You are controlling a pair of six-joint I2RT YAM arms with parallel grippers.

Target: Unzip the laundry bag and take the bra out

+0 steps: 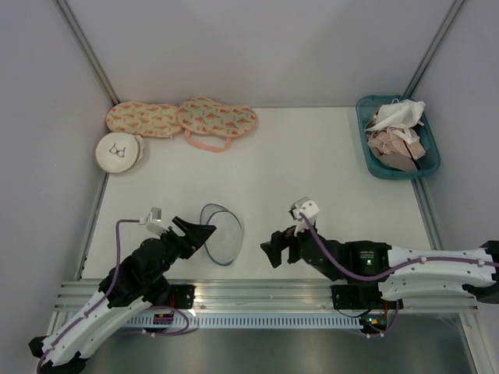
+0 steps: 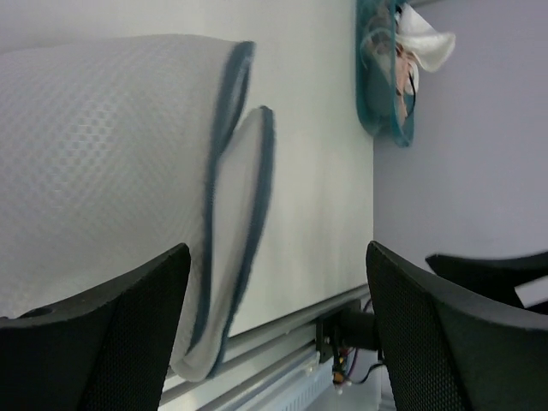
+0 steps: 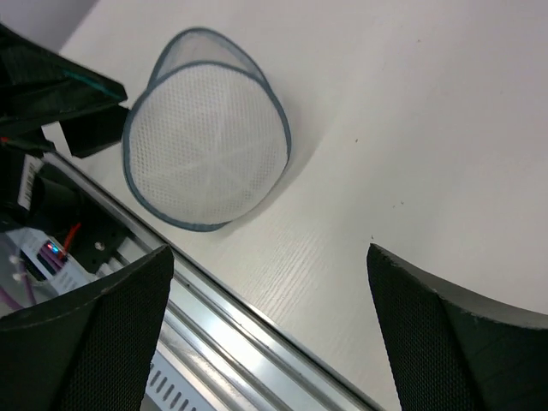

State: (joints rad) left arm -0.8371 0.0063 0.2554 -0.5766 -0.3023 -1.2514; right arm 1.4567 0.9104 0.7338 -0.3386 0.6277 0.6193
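The laundry bag (image 1: 221, 232), a round white mesh pouch with a dark rim, lies near the table's front edge. Its rim is parted into two flaps in the left wrist view (image 2: 103, 154) and the right wrist view (image 3: 205, 145). I see nothing inside it. My left gripper (image 1: 199, 231) is open at the bag's left edge; the bag's rim lies by one finger (image 2: 278, 257), not gripped. My right gripper (image 1: 274, 251) is open and empty to the bag's right (image 3: 270, 257). A white soft garment with thin straps, which looks like the bra (image 1: 399, 115), lies on top in the teal basket.
The teal basket (image 1: 366, 148) at the back right holds pink and beige garments; it also shows in the left wrist view (image 2: 377, 77). Two pink patterned cases (image 1: 183, 118) and a cream pouch with a bra drawing (image 1: 119, 152) lie at the back left. A metal rail (image 1: 257, 292) runs along the front edge.
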